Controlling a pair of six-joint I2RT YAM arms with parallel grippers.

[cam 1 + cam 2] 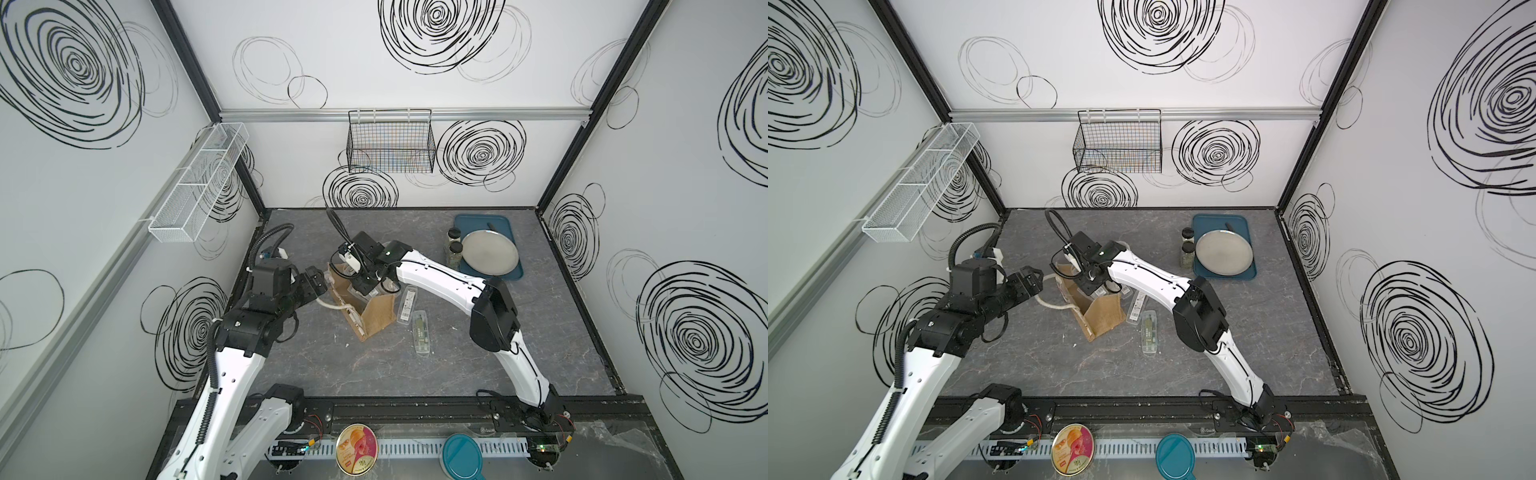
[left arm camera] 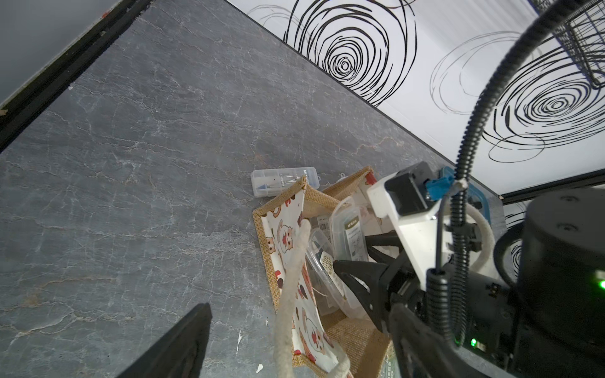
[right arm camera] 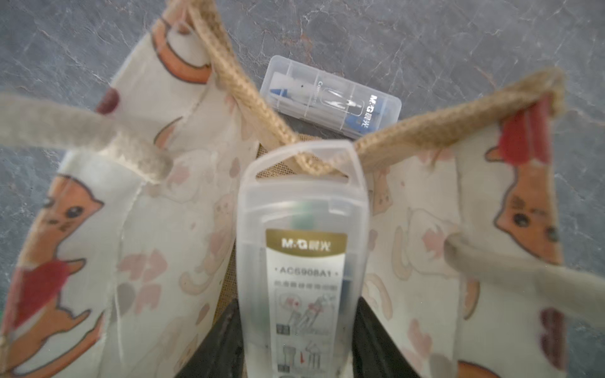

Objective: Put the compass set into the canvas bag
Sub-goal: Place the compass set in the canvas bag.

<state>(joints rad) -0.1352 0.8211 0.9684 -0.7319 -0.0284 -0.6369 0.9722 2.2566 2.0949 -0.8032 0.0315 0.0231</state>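
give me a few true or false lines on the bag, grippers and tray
1. The right gripper holds a clear case at the mouth of the bag. True.
2. The left gripper is clamped shut. False: its jaws stand open.
3. The plate sits on the tray. True.
4. Every case is in the bag. False: three cases lie on the table beside it.

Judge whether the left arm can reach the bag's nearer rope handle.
Probably yes: the open left gripper hangs close beside the white rope handle of the canvas bag, with nothing between them.
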